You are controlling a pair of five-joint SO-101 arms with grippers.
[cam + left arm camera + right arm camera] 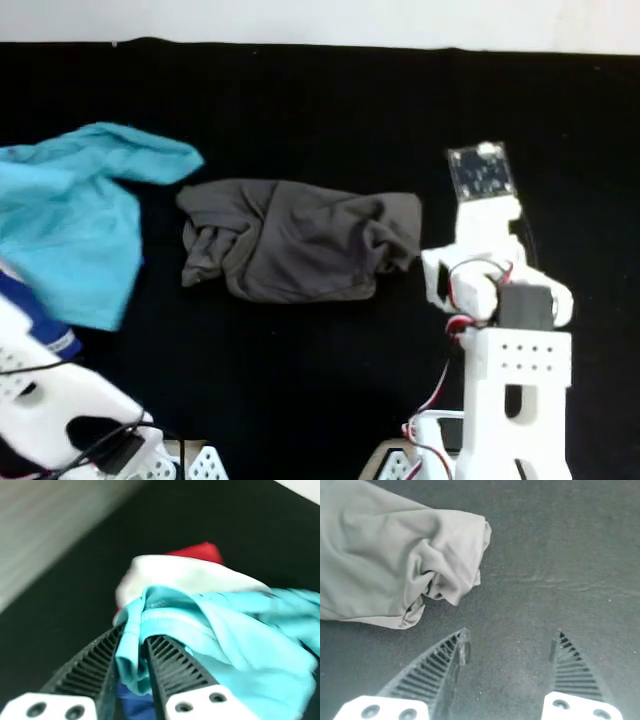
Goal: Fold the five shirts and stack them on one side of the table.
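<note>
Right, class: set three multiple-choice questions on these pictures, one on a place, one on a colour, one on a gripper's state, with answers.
1. Where does the grey shirt lie? A) in the middle of the table, next to the turquoise shirt B) hanging off the far edge C) under the turquoise shirt
2. What colour is the cloth in the left gripper? A) red B) turquoise C) grey
3. The right gripper is: A) shut on the grey shirt B) shut on nothing C) open over bare table
1 A: the high view shows it there. 2 B: turquoise fabric is pinched in it. 3 C: it is spread wide, black table between.
</note>
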